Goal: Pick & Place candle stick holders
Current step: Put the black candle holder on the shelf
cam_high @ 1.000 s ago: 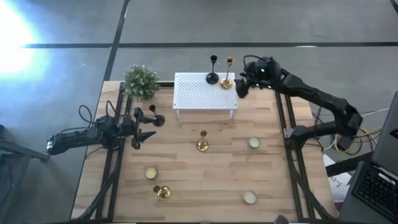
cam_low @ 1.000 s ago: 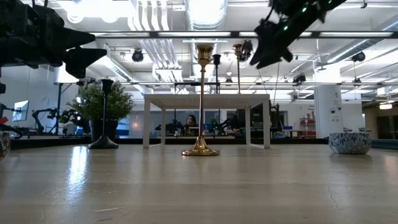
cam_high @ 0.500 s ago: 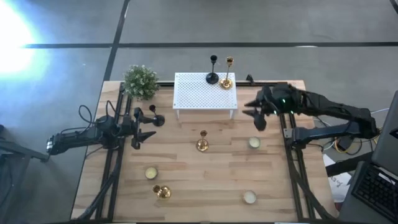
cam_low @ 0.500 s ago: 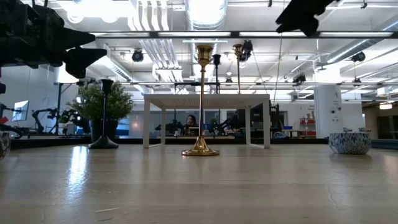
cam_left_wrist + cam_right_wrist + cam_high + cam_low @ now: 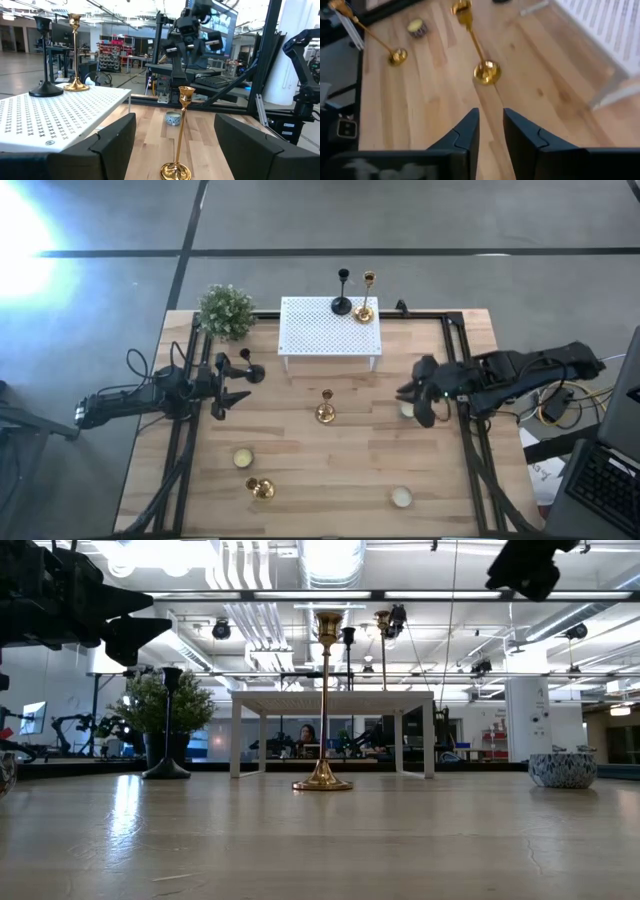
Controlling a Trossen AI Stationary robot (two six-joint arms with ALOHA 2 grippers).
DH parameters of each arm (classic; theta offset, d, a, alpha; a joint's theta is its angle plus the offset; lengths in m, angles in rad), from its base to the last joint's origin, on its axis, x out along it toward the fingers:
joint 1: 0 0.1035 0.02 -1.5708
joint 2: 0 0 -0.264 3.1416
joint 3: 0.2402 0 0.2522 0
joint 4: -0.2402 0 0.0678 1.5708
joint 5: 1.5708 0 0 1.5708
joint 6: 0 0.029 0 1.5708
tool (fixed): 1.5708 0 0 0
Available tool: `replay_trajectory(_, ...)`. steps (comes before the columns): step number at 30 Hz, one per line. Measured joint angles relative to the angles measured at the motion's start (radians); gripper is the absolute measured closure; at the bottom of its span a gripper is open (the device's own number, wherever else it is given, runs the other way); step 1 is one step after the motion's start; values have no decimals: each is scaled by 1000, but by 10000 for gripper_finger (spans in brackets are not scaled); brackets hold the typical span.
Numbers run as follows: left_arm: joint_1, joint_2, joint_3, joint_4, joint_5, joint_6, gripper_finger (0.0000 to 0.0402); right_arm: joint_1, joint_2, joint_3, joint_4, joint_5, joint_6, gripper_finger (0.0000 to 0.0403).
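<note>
**Hovering over the tabletop: both end effectors empty, holders in four spots**

Taking the white perforated rack (image 5: 329,330) as my landmark, I see two candle stick holders on its far right corner: a black holder (image 5: 342,304) and, just beside it, a gold holder (image 5: 365,311). A second gold holder (image 5: 325,412) stands upright on the wooden tabletop (image 5: 300,470) in front of the rack. A second black holder (image 5: 254,372) stands off the rack's left front corner, and a third gold holder (image 5: 261,488) stands upright well in front of the rack, to its left. My right end effector (image 5: 420,393) hangs above the tabletop, in front of the rack and to its right, fingers nearly pressed together with a narrow gap, pinching nothing. My left end effector (image 5: 226,385) waits left of the rack, close by the second black holder, fingers spread and empty. A potted plant (image 5: 226,311) sits beside the rack's left end.
</note>
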Motion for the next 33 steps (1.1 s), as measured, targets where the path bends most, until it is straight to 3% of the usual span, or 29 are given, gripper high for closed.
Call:
replay_trajectory(7,0,0,0,0,0,0,126,186,46,-17,-38,175,97,357)
replay_trajectory(13,0,0,0,0,0,0,126,307,26,-108,121,272,-83,387)
replay_trajectory(21,0,0,0,0,0,0,126,214,-251,-395,604,32,-363,395)
replay_trajectory(27,0,0,0,0,0,0,126,71,-443,-580,775,-110,-460,395)
replay_trajectory(33,0,0,0,0,0,0,126,-55,-517,-699,900,-227,-589,395)
